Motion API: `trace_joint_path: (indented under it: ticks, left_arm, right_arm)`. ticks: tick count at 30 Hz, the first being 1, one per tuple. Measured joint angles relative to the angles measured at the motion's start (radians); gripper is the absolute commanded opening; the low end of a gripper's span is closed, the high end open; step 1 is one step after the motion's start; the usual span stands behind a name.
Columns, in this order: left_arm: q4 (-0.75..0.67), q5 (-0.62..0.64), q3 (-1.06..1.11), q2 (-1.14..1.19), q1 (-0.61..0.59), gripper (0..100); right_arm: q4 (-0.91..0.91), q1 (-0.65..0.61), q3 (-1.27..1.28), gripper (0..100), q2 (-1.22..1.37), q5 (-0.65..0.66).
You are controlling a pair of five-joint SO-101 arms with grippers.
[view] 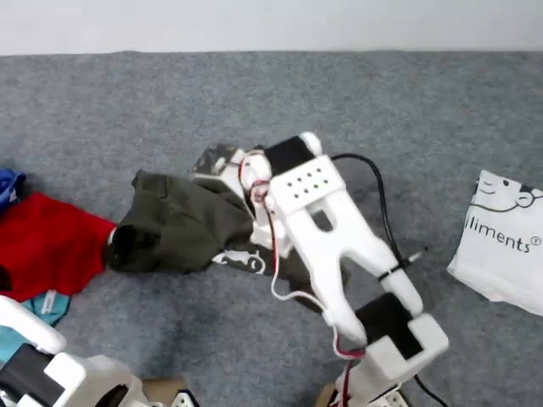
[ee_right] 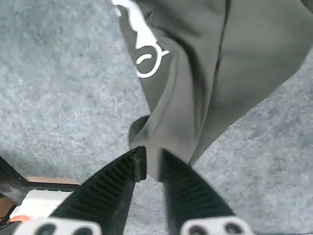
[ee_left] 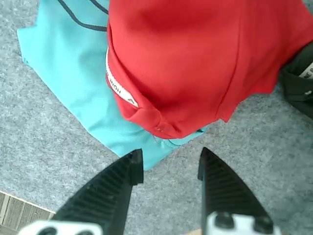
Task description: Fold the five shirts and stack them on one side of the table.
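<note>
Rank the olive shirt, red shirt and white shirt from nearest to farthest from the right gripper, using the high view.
1. olive shirt: mid-table, under the right gripper.
2. red shirt: on the table's left side.
3. white shirt: at the far right edge.

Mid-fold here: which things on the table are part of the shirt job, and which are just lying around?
Job: olive shirt, under the right gripper; red shirt; teal shirt under it; white shirt; blue cloth at the edge; open left gripper.
Lying about: grey table cover; black cable on the arm.
</note>
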Motion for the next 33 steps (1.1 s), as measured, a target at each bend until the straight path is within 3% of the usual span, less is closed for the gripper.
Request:
trace_joint_path:
  ticks: [6,12,18,26,33]
  left_arm:
    - [0.0,0.0,0.0,0.0,0.0,19]
    - [0.0,0.0,0.0,0.0,0.0,19]
    - [0.0,0.0,0.0,0.0,0.0,19]
    - [-0.003,0.0,0.0,0.0,0.0,19]
    - [-0.012,0.0,0.0,0.0,0.0,19]
  right_arm:
    - [0.0,-0.005,0.245,0.9,-0.195,-0.144]
    - [-0.012,-0.006,0.422,0.9,-0.308,-0.413]
    - [-0.133,-0.029,0.503,1.7,-0.315,-0.712]
    - [-0.226,-0.127,0.535,29.0,-0.204,-0.939]
    - [-0.218,-0.135,0.399,31.8,0.029,-1.014]
